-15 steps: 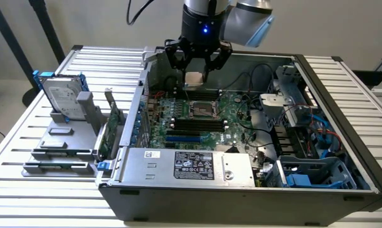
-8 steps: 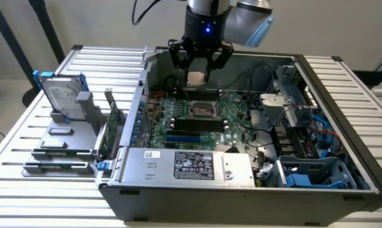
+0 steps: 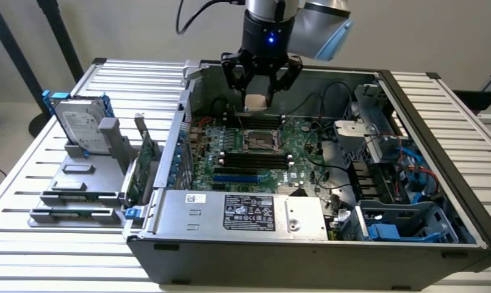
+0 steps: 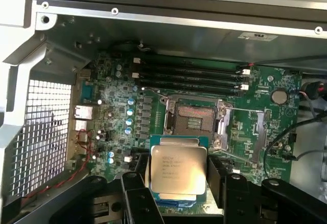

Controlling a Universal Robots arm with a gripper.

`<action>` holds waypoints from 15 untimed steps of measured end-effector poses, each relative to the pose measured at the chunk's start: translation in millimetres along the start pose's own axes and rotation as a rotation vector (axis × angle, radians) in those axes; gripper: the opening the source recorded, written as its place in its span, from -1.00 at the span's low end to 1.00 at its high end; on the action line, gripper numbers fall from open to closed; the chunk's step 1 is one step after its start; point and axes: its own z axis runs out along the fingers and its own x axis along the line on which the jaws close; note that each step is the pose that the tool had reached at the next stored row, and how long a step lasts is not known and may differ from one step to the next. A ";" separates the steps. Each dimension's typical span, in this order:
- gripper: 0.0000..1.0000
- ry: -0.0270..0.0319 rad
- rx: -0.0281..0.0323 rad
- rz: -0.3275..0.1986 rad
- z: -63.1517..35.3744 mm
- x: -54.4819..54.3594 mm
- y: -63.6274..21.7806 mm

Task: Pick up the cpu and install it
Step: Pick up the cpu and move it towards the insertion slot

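Note:
My gripper (image 3: 258, 101) hangs over the open computer case, shut on the cpu (image 3: 256, 102), a small square chip with a shiny silver top. In the wrist view the cpu (image 4: 178, 169) sits level between my black fingers (image 4: 218, 180), printed text facing the camera. Below it on the green motherboard (image 3: 298, 152) lies the open cpu socket (image 3: 260, 141), its metal frame raised. In the wrist view the cpu socket (image 4: 195, 118) shows just beyond the chip's edge. The chip is held clear above the board, apart from the socket.
The case wall (image 3: 184, 107) stands on the exterior view's left of the socket, drive cages and cables (image 3: 383, 152) on its right. The power supply (image 3: 241, 210) fills the near end. Outside the case, a grey rack holds a hard drive (image 3: 80, 125) and a green card (image 3: 145, 160).

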 end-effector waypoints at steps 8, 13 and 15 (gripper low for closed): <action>0.09 -0.0010 0.0127 0.026 9.3 -8.6 2.9; 0.09 -0.0015 0.0166 0.040 16.7 -14.2 5.6; 0.09 -0.0018 0.0167 0.045 20.1 -16.8 7.0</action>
